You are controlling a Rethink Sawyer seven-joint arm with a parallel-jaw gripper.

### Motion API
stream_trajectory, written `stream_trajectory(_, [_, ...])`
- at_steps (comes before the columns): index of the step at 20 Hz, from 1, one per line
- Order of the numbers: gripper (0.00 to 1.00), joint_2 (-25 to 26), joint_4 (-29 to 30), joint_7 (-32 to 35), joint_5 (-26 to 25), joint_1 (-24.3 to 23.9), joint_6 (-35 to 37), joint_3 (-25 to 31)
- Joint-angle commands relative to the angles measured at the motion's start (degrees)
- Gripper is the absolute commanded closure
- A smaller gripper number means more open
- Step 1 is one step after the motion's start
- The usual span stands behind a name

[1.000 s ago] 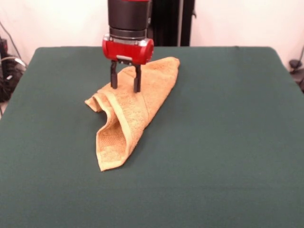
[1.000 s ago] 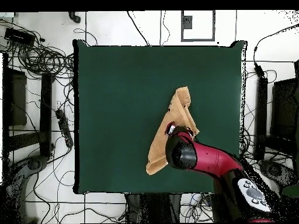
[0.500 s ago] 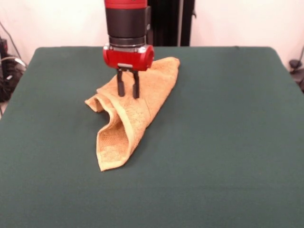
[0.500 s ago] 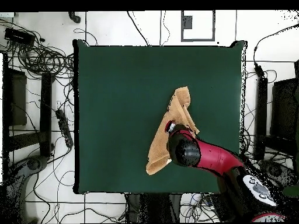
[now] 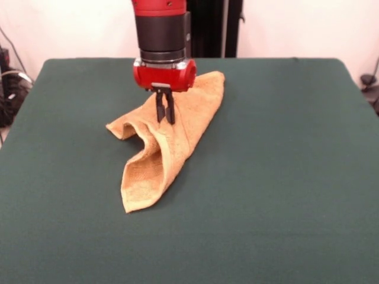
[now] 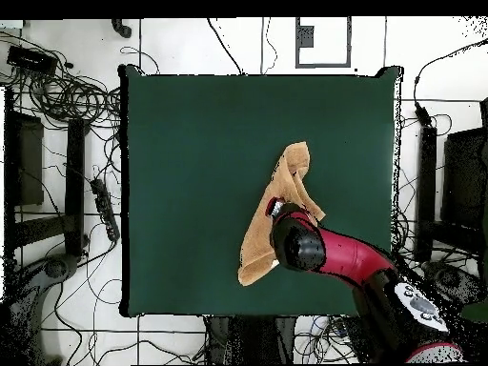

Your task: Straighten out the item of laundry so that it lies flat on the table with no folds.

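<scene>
The item of laundry (image 5: 149, 173), a tan-orange terry towel, lies folded into a long wedge on the green table (image 5: 284, 177), left of centre. One tip points to the far side and a rolled end points to the near side. My gripper (image 5: 164, 112) comes straight down on the towel's upper fold with its fingers pinched together on a ridge of cloth. Below it the fold gapes like a tunnel. In the overhead view the towel (image 6: 296, 160) shows beside the red arm (image 6: 334, 253), which covers the gripper.
Wide stretches of table (image 6: 191, 172) lie on every side of the towel but the far one. Cables (image 6: 67, 95) and dark equipment (image 6: 29, 162) lie on the floor around the table.
The fingers went from spread apart over the towel to pinched together on its upper fold. The cloth under them has bunched and risen slightly, opening the fold.
</scene>
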Motion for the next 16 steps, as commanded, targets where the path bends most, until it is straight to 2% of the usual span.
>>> stream_trajectory(1, [1.00, 1.67, 0.88, 7.90, -0.60, 4.88, -3.01, 2.60])
stream_trajectory(6, [1.00, -1.16, 3.01, 9.63, 1.19, 6.27, -1.58, 1.45])
stream_trajectory(11, [1.00, -12.74, 7.11, 11.44, 5.54, 10.89, 8.32, -1.08])
stream_trajectory(16, [1.00, -16.92, 6.72, 11.91, 8.66, 15.36, 14.58, -4.02])
